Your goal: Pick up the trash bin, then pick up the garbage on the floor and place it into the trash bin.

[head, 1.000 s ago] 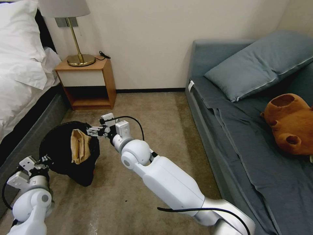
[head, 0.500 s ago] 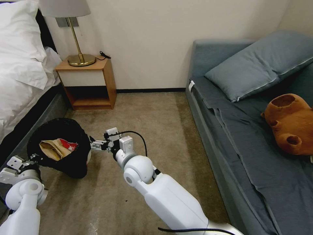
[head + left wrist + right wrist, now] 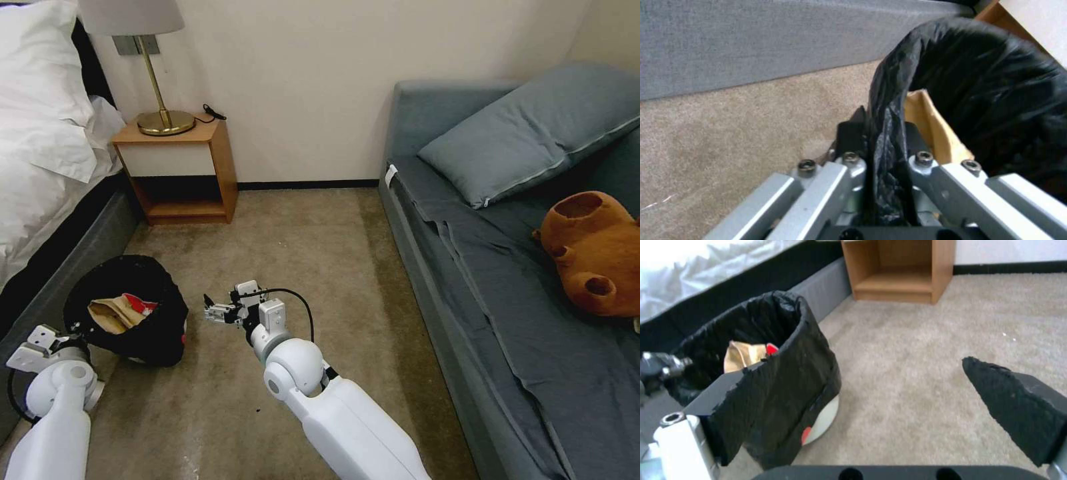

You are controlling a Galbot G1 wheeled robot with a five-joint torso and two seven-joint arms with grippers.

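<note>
Trash bin, round, black-bagged, lower left: rim clamped by left pincer; brown paper bag inside; right pincer released, empty.

I see trash bin liner: crinkly glossy black plastic; brown paper bag matt, creased; carpet rough.

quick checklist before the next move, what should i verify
1. Left gripper clamped on bin rim: ok, rim runs between its fingers.
2. Right gripper free: ok, open, nothing in it.
3. Right gripper off the bin: ok, carpet shows between them.
4. Garbage in bin: ok, paper bag and red wrapper inside.
5. Visible carpet free of litter: ok.
6. Bottle and snack wrapper in bin: cannot tell.
</note>
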